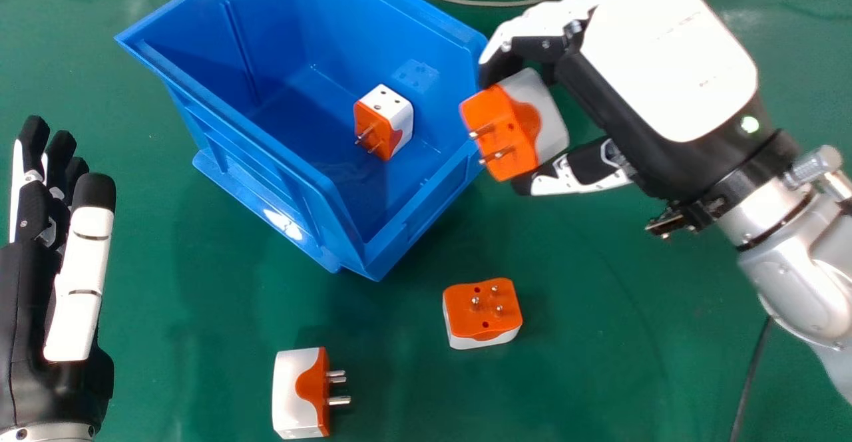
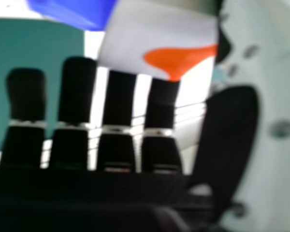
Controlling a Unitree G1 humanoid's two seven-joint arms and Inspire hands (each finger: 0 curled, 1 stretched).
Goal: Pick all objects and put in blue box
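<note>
Green spreads right across the surface point(image 1: 200, 335), a grey cable point(image 1: 479, 1) looping at the back, and here's the blue box point(image 1: 233, 156) with one orange-and-white plug adapter point(image 1: 399, 119) lying inside! Up at its right edge, the right robot hand point(image 1: 665, 56) has its fingers and thumb closed partway round a second adapter point(image 1: 496, 112), prongs facing out! Down on the green, a third adapter point(image 1: 482, 312) sits prongs up, a fourth point(image 1: 296, 395) lies sideways nearer the front, and the left robot hand point(image 1: 80, 282) rests open at far left!
</note>
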